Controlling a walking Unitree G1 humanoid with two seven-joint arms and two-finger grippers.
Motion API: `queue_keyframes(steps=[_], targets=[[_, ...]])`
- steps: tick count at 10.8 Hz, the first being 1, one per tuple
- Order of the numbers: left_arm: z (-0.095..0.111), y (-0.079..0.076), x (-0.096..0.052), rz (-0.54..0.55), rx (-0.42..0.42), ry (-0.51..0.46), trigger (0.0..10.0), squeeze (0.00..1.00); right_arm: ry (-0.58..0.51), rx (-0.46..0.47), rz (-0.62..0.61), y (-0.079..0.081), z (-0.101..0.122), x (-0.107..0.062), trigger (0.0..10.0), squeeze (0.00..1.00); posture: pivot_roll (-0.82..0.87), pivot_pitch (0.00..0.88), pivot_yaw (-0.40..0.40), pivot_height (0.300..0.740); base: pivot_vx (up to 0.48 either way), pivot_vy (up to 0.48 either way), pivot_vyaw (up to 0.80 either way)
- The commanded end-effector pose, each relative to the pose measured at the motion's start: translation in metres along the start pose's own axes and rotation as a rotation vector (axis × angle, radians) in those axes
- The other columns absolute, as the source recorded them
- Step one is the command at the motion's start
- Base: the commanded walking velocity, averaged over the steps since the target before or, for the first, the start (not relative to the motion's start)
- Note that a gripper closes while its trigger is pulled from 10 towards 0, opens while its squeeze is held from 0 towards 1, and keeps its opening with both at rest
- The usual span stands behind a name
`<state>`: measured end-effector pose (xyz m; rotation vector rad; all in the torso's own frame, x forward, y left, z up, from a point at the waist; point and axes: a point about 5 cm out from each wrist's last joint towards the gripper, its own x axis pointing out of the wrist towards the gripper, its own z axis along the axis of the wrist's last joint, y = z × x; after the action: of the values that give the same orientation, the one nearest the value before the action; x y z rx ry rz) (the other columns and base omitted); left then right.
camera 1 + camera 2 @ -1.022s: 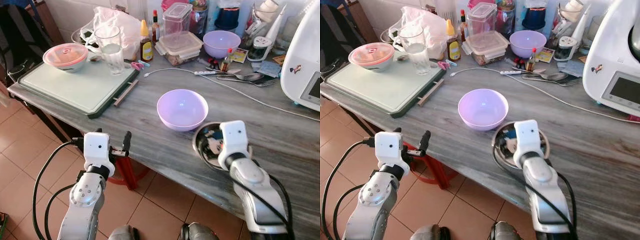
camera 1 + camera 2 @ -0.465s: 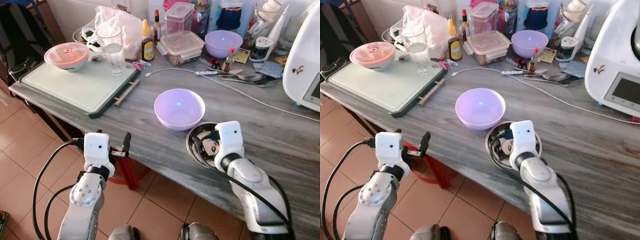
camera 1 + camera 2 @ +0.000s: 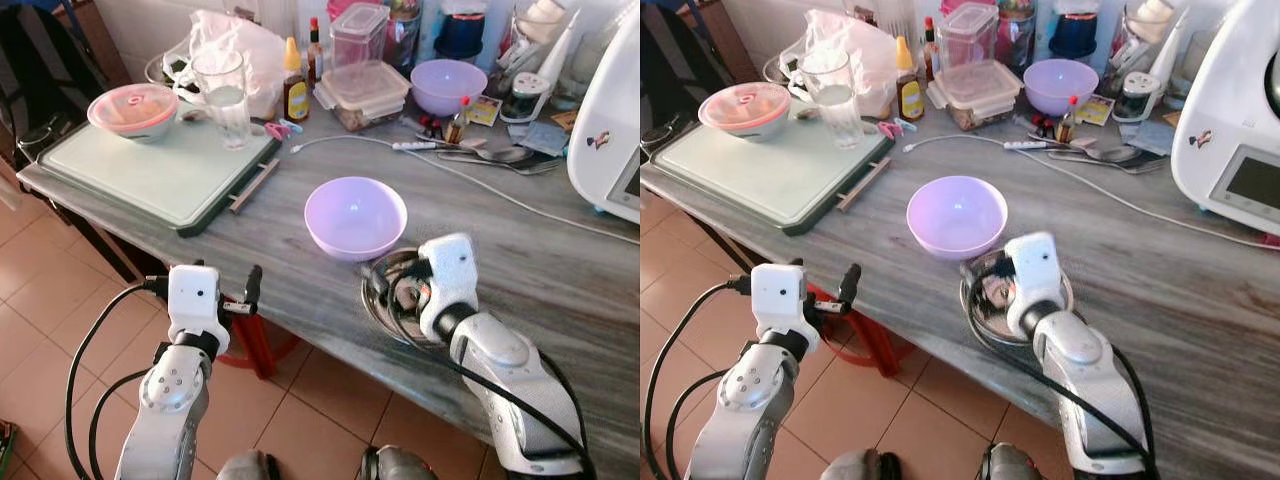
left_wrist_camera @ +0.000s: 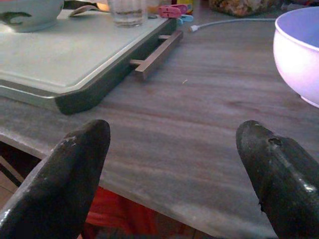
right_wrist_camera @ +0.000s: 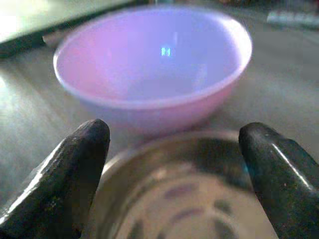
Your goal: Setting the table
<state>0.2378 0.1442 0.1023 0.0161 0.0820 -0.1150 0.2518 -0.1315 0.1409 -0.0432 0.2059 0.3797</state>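
While both arms are raised at the near edge of the table [image 3: 560,270], a grey wood-grain slab, the count of tableware on it stands as follows. Two lilac plastic bowls are present: the near lilac bowl [image 3: 355,216], round and smooth, sits mid-table, and the far lilac bowl [image 3: 447,86] sits among the clutter at the back. One steel bowl [image 3: 985,300], shallow and reflective, lies at the table's front edge, just beside the near lilac bowl; whether the two rims touch cannot be told. One pink-lidded bowl [image 3: 131,110] and one clear glass tumbler [image 3: 226,97] stand on one pale green cutting board [image 3: 150,170], a flat rectangle in a dark frame with a bar handle on its side.

Right gripper [image 5: 174,164]: positioned over the steel bowl, fingers spread wide, one black finger on each side of the bowl's interior, nothing clamped between them. Its wrist view looks across the steel rim at the near lilac bowl.

Left gripper [image 4: 174,169]: held off the table's front edge, above the tiled floor [image 3: 40,290], fingers spread wide and empty.

One white cable [image 3: 480,180] runs across the tabletop behind the near lilac bowl
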Motion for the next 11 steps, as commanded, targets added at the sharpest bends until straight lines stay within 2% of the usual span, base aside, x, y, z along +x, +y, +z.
queue_keyframes(steps=[1, 2, 3, 7, 8, 11], targets=[[0.002, 0.004, 0.0, 0.023, -0.002, -0.008, 10.0, 0.0, -0.071, -0.021, 0.012, 0.003, 0.011, -0.001, 10.0, 0.0, 0.01, 0.098, 0.062, 0.74, 0.0, 0.0, 0.0], [0.003, 0.005, 0.0, 0.031, -0.002, -0.012, 10.0, 0.0, -0.114, -0.038, -0.009, 0.001, 0.016, -0.001, 10.0, 0.0, 0.01, 0.096, 0.061, 0.74, -0.259, 0.0, 0.0], [0.004, 0.007, -0.002, 0.04, -0.004, -0.017, 10.0, 0.0, -0.208, -0.09, -0.088, -0.004, 0.024, -0.003, 10.0, 0.0, 0.02, 0.087, 0.062, 0.74, -0.274, 0.0, 0.0], [0.006, 0.009, 0.002, 0.048, -0.005, -0.025, 10.0, 0.0, -0.229, -0.134, -0.138, -0.012, 0.018, 0.0, 10.0, 0.0, 0.02, 0.082, 0.061, 0.74, -0.332, 0.0, 0.0], [0.005, 0.009, 0.001, 0.047, -0.003, -0.023, 10.0, 0.0, -0.229, -0.191, -0.163, -0.015, 0.017, 0.003, 10.0, 0.0, 0.02, 0.081, 0.058, 0.74, -0.36, 0.0, 0.0], [0.003, 0.007, -0.001, 0.047, -0.01, -0.017, 10.0, 0.0, -0.242, -0.147, -0.22, -0.023, 0.014, 0.002, 10.0, 0.0, 0.02, 0.077, 0.063, 0.74, -0.356, 0.0, 0.0]])
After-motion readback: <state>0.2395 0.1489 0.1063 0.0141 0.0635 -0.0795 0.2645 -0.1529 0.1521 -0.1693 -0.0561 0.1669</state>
